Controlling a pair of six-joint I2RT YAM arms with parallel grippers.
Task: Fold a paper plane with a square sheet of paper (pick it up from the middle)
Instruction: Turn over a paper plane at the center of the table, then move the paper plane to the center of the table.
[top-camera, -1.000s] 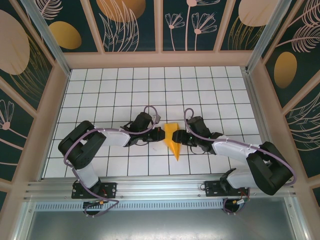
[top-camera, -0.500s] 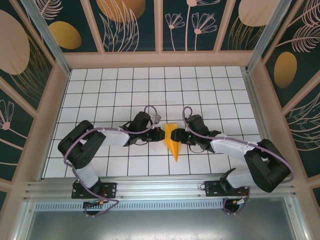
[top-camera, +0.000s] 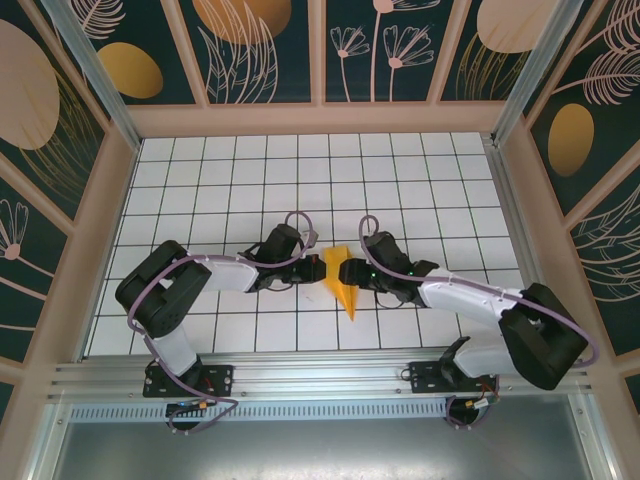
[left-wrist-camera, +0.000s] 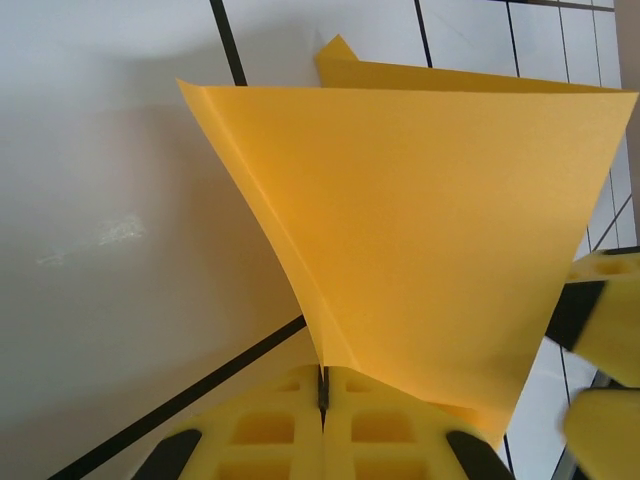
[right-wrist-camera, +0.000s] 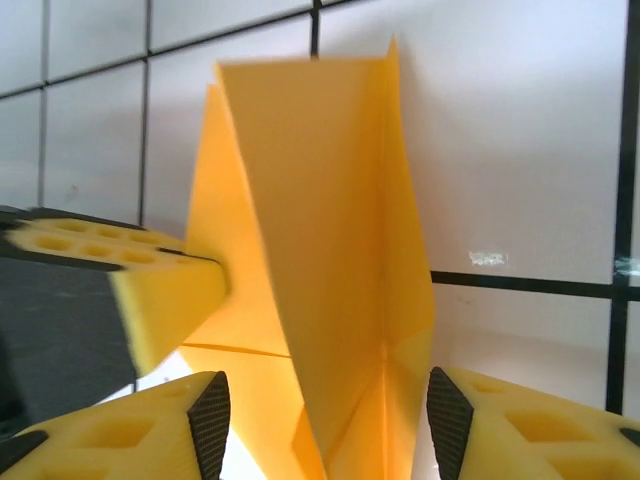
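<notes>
1. I see the paper plane (top-camera: 347, 294) mid-table (top-camera: 250, 170), nose toward 6 o'clock.
2. My left gripper (left-wrist-camera: 323, 388), at its 9 o'clock, pinches one flap tight.
3. My right gripper (right-wrist-camera: 328, 415), at 3 o'clock, straddles the fold with its jaws apart.

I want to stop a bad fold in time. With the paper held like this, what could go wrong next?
The left gripper pinches only an edge of the folded paper, so it may slip. The right gripper stands open around splayed flaps; closing could press a crooked crease. The two grippers are close and might collide.
</notes>
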